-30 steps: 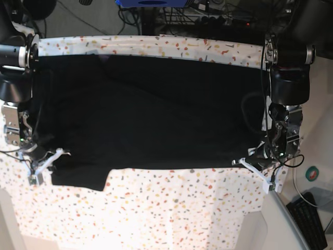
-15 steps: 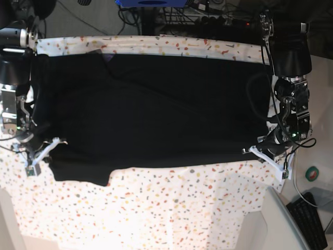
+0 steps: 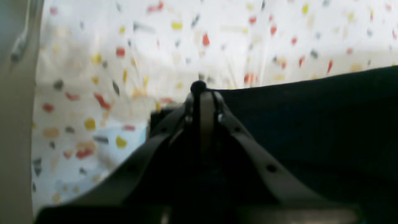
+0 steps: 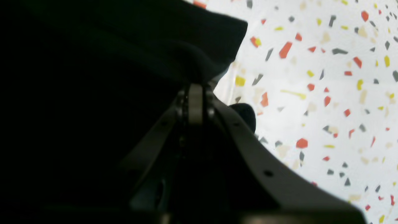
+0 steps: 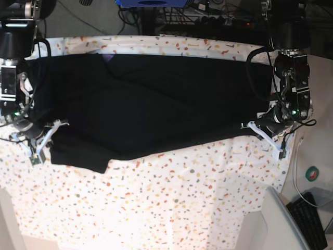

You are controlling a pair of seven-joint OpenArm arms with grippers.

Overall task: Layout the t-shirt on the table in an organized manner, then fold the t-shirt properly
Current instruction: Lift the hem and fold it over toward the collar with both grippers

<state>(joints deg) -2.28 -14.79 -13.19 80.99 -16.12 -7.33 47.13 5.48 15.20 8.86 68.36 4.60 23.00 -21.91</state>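
Note:
The black t-shirt (image 5: 151, 104) lies spread flat across the far half of the speckled white table (image 5: 156, 208), print not showing. My left gripper (image 5: 248, 126) is shut on the shirt's near right corner; in the left wrist view the closed left gripper (image 3: 199, 91) pinches the edge of the dark t-shirt (image 3: 311, 124) above the table (image 3: 217, 37). My right gripper (image 5: 56, 126) is shut on the near left corner. In the right wrist view the t-shirt (image 4: 93, 77) bunches over the closed right gripper (image 4: 195, 90), with the table (image 4: 311, 93) beside it.
A beige bin edge (image 5: 283, 221) and a black keyboard (image 5: 312, 219) sit off the table's near right corner, with a small green disc (image 5: 314, 173) on the floor. Cables and dark equipment (image 5: 208, 18) lie beyond the far edge.
Both arms have pulled back toward the table's far edge, dragging the shirt's near hem away from the front. More speckled cover now shows in front of the shirt.

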